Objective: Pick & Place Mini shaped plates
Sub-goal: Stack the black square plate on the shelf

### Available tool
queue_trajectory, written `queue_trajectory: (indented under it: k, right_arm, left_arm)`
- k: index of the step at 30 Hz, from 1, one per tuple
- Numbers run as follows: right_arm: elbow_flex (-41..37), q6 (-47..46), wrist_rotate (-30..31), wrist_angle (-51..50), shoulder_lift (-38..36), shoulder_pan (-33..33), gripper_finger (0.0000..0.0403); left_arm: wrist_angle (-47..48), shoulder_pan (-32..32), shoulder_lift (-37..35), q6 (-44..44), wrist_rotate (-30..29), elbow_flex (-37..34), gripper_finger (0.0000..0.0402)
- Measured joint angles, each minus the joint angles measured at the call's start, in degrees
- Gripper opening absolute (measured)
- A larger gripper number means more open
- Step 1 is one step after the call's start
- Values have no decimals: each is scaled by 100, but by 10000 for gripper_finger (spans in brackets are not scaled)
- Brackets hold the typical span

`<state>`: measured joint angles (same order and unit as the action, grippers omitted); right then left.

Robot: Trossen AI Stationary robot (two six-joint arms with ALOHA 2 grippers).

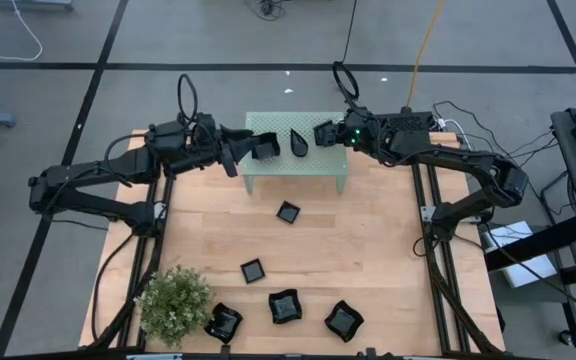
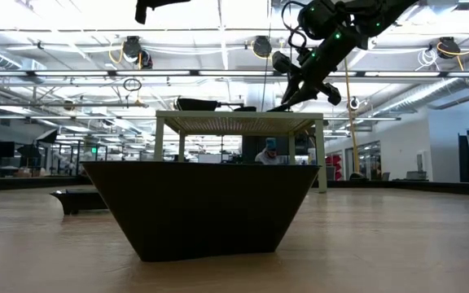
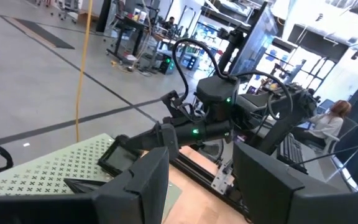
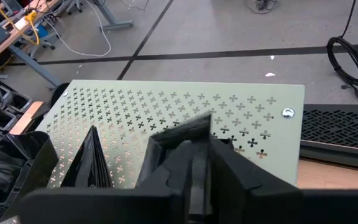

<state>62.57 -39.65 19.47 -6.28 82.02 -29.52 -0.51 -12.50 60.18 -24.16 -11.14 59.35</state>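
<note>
Your right gripper (image 1: 320,133) sits over the right half of the mint-green perforated stand (image 1: 313,165), its fingers closed on a small square plate (image 4: 185,134) that it holds on edge just above the stand top. Just beside it, toward your left arm, a teardrop plate (image 1: 298,145) lies on the stand. Your left gripper (image 1: 246,148) reaches in over the stand's opposite end, fingers partly open, and another square plate (image 1: 266,147) sits right at its fingertips; you cannot tell from these views whether they touch it.

The other mini plates lie on the wooden table (image 1: 388,270), well apart from both grippers: two small squares (image 1: 287,212) (image 1: 253,270) below the stand, then three wavy-edged squares (image 1: 284,306) in a row near the table's front edge, next to the bushy plant (image 1: 173,302).
</note>
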Motion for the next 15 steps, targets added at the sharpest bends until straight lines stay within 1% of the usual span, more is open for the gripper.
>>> queue_trajectory:
  k: [5, 10, 13, 15]
  right_arm:
    - [0, 47, -3, 2, 0, 0, 88]
    - [0, 329, -22, 160, -1, 0, 116]
    - [0, 689, -35, 191, -123, 0, 125]
    - [2, 925, -187, 223, -280, 7, 125]
  left_arm:
    - [0, -4, 0, 2, -2, 0, 182]
    - [18, -4, 0, -41, 12, 0, 182]
    - [268, 7, 20, -163, 223, 0, 182]
    - [627, 42, 28, -268, 393, 0, 182]
